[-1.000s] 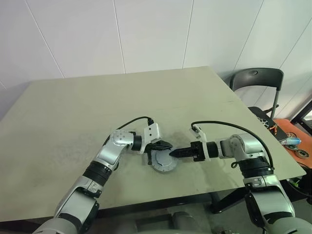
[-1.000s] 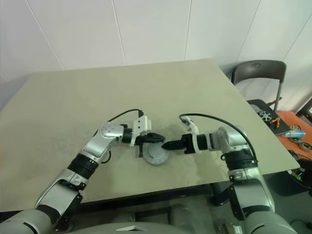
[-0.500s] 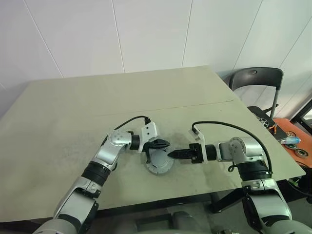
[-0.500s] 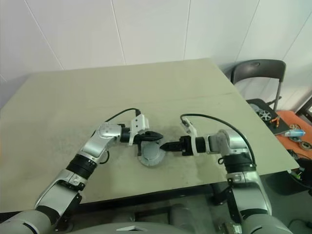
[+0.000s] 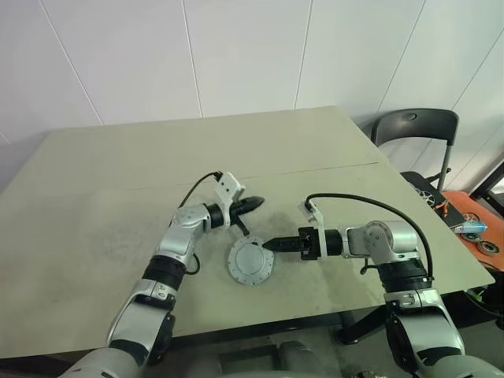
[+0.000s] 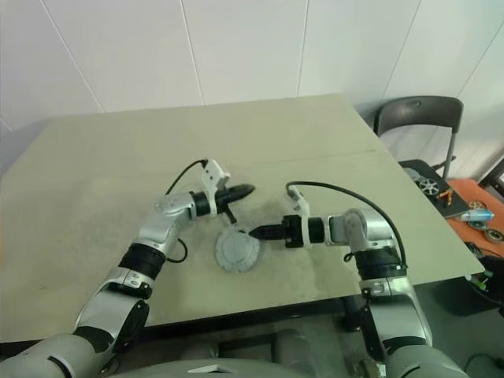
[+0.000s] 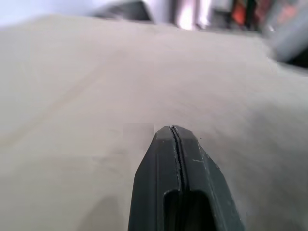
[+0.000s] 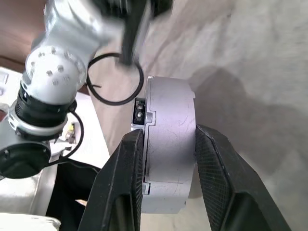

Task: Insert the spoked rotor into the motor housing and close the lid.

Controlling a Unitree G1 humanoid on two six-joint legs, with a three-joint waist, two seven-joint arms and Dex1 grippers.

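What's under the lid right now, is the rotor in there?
The lid is clamped in the right hand, its grey face up, covering whatever sits beneath. The right wrist view shows a silver side wall under it; no rotor or coils are visible.

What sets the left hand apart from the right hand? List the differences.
The left hand is shut and empty; the right hand has its fingers clamped either side of the lid. The left hand is clear of the lid, farther back over the table; the right hand is at its rim. Both point inward, toward each other's side.
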